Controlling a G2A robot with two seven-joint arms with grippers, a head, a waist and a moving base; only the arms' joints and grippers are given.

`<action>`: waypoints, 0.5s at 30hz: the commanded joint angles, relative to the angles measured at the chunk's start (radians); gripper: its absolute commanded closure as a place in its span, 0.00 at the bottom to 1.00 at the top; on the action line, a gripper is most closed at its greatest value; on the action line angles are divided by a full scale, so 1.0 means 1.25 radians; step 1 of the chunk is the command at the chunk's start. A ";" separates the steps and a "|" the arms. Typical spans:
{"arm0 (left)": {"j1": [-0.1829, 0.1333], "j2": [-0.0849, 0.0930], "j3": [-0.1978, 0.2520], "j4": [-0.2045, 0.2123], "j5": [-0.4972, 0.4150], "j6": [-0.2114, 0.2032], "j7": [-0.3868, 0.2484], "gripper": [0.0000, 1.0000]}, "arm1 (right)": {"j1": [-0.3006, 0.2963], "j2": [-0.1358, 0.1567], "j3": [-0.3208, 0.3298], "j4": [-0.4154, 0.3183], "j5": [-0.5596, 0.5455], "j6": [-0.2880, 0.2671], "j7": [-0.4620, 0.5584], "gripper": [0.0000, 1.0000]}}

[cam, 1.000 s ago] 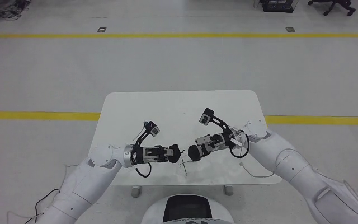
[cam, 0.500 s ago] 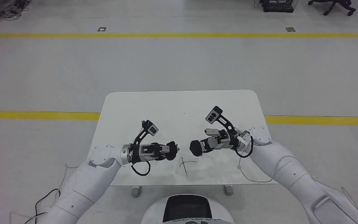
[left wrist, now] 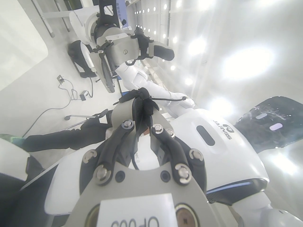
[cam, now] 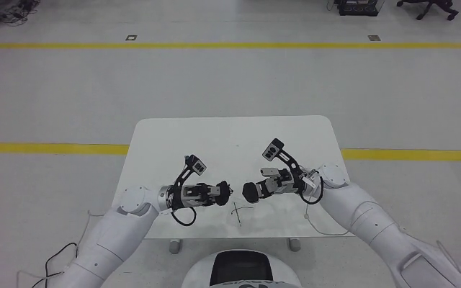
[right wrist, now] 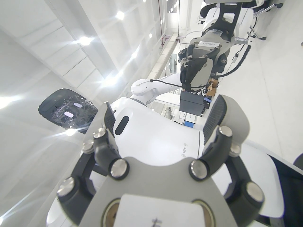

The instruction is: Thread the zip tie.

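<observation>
Above the tabletop's (cam: 216, 137) near edge, the left gripper (left wrist: 141, 102) is clamped on the zip tie (left wrist: 167, 99), its thin tail poking upward, the right gripper (right wrist: 163, 116) spread wide and empty. I'd pinch that tail squarely near its tip, so it can't flex away.

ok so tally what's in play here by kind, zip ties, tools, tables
zip tie: 1
tools: 2, left tool shut on it, right tool open
table: 1
total: 4
</observation>
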 commanded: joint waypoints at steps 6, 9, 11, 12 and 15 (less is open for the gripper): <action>-0.008 -0.017 0.038 0.030 -0.086 -0.008 0.026 1.00 | -0.029 -0.020 0.016 0.002 0.070 -0.002 0.005 0.00; -0.014 -0.025 0.046 0.040 -0.116 -0.008 0.037 1.00 | -0.039 -0.033 0.022 0.016 0.096 -0.002 0.005 0.00; -0.017 -0.030 0.046 0.046 -0.130 -0.008 0.035 1.00 | -0.043 -0.041 0.023 0.024 0.105 -0.002 0.005 0.00; -0.019 -0.032 0.044 0.049 -0.133 -0.008 0.036 1.00 | -0.046 -0.047 0.023 0.034 0.112 -0.002 0.005 0.00; -0.018 -0.038 0.038 0.051 -0.144 -0.008 0.033 1.00 | -0.046 -0.058 0.018 0.050 0.115 -0.002 0.005 0.00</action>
